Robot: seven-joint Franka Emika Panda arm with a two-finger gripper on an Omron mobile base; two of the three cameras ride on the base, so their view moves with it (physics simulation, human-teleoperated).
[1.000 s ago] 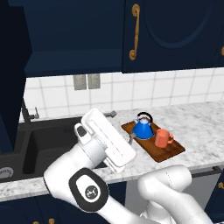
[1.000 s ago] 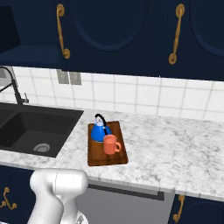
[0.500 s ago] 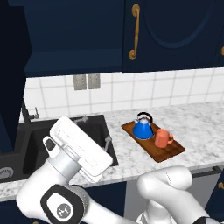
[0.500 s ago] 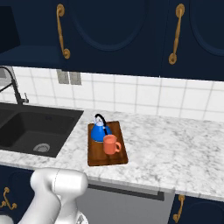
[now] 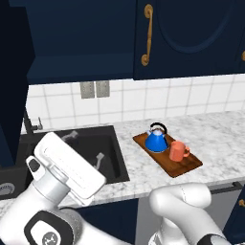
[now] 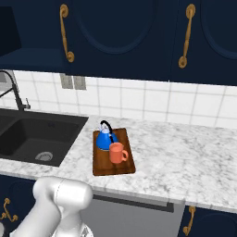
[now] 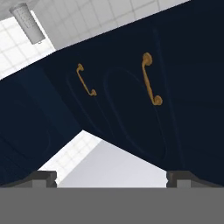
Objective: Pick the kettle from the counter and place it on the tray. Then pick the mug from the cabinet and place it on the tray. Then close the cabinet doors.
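While the two-finger gripper [image 7: 111,176] stands wide open and empty, tilted up toward the dark navy panelled cabinet doors [image 7: 131,113] with brass-gold handles [image 7: 151,78], the small blue cone-shaped kettle [image 6: 106,138] and the orange-red mug [image 6: 117,152] sit close together on the brown wooden tray [image 6: 121,167], well apart from it on the speckled marble-look counter [image 6: 185,157].

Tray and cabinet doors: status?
Gripper open, empty, aimed up at cabinet doors. Kettle and mug both on tray. Left door looks swung open, unclosed. Nothing blocking.
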